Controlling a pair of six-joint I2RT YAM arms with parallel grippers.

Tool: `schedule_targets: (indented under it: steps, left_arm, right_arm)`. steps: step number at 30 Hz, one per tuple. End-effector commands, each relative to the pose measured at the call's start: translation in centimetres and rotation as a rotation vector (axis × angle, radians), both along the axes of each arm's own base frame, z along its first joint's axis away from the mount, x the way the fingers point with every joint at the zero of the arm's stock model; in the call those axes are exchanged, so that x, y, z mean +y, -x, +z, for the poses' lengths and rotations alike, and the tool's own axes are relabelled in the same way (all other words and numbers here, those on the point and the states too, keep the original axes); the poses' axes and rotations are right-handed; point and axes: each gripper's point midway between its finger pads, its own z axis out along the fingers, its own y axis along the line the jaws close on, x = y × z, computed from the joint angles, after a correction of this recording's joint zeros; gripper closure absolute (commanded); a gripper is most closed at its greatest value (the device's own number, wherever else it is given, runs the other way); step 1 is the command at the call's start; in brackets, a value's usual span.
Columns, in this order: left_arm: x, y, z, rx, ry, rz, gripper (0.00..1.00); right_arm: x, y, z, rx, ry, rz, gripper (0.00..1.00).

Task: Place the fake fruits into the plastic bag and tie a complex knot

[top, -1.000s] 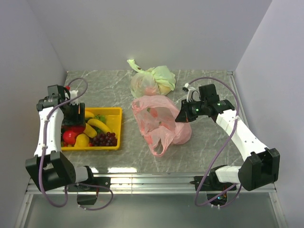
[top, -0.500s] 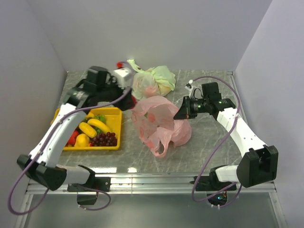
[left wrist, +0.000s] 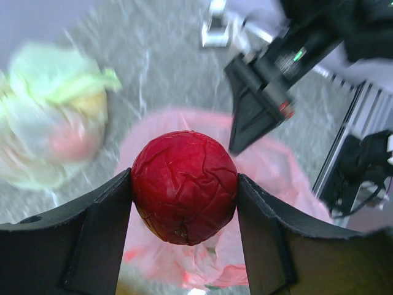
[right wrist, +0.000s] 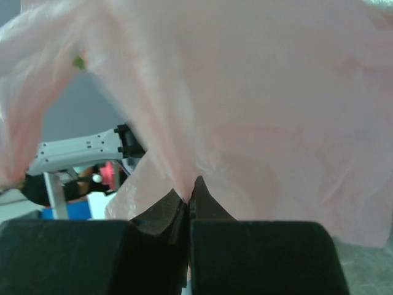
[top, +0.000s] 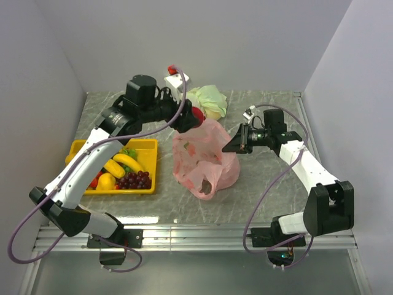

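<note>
From above, the left end effector (top: 195, 115) hangs over the far rim of the pink plastic bag (top: 206, 161), clamped on a red fruit (top: 197, 115). The right end effector (top: 228, 145) pinches the bag's right side and holds the film raised, so the mouth faces up. A yellow tray (top: 153, 167) to the left holds bananas (top: 125, 161), dark grapes (top: 136, 180) and other fake fruits. A knotted green-and-white bag (top: 209, 97) lies behind on the tabletop (top: 270, 184).

In the left wrist view, the two fingers (left wrist: 98, 233) press on either side of the wrinkled red fruit (left wrist: 184, 187), with the pink bag (left wrist: 279, 175) directly beneath. The right end effector (left wrist: 253, 120) comes in at the bag's far edge, and the green-and-white bag (left wrist: 55, 120) is blurred at left.

In the right wrist view, the right end effector (right wrist: 187, 201) has its jaws together on a fold of the pink film (right wrist: 276, 110).

The task looks to be in its early part. One fruit is poised for dropping and most lie in the tray. I cannot tell whether any fruit is inside the bag. The knot is not yet begun.

No brand, label or writing can be read in any view.
</note>
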Motion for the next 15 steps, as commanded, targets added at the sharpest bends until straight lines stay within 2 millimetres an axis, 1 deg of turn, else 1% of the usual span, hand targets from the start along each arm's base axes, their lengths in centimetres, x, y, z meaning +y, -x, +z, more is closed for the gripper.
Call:
schedule_targets:
  steps: [1,2,3,4,5,6,7,9,10,11,12,13,15]
  left_arm:
    - [0.0,0.6,5.0,-0.086,0.087,-0.010,0.85]
    - [0.1,1.1,4.8,-0.078,0.078,-0.024,0.85]
    - [0.3,1.7,4.1,-0.058,0.063,-0.035,0.85]
    - [0.2,2.2,3.0,-0.037,0.048,-0.060,0.85]
    - [0.3,3.0,2.8,-0.039,0.043,-0.082,0.86]
    - [0.3,3.3,2.4,-0.061,0.022,-0.107,0.86]
    - [-0.3,4.2,1.5,-0.046,0.009,-0.144,0.87]
    - [-1.0,5.1,1.2,-0.051,0.001,-0.191,0.89]
    - [-1.8,6.0,1.1,-0.057,-0.004,-0.239,0.90]
    - [-2.4,6.4,0.8,-0.054,-0.012,-0.263,0.90]
    - [-3.1,7.2,0.6,-0.061,-0.023,-0.307,0.91]
    - [-3.5,7.5,0.4,-0.061,-0.029,-0.322,0.90]
    - [-4.6,7.5,-0.8,-0.045,-0.048,-0.333,0.89]
  right_arm:
    - [-0.3,-1.0,0.2,0.073,-0.076,-0.051,1.00]
    - [-0.4,-1.0,-0.4,0.125,-0.095,-0.069,1.00]
    - [-0.6,-1.2,-0.5,0.136,-0.106,-0.080,1.00]
    - [-0.8,-1.5,-0.6,0.142,-0.110,-0.092,1.00]
    - [-0.8,-1.4,-0.9,0.172,-0.122,-0.098,1.00]
    - [-0.9,-1.5,-1.0,0.185,-0.131,-0.104,1.00]
    - [-1.0,-1.6,-1.2,0.197,-0.136,-0.112,1.00]
    - [-1.0,-1.7,-1.5,0.234,-0.155,-0.126,1.00]
    - [-1.0,-1.8,-1.5,0.236,-0.164,-0.130,1.00]
    - [-1.0,-1.9,-1.6,0.252,-0.172,-0.137,1.00]
    - [-0.9,-1.9,-1.5,0.259,-0.178,-0.134,1.00]
    - [-0.9,-2.0,-1.5,0.258,-0.181,-0.134,1.00]
    - [-1.0,-2.1,-1.6,0.254,-0.177,-0.133,1.00]
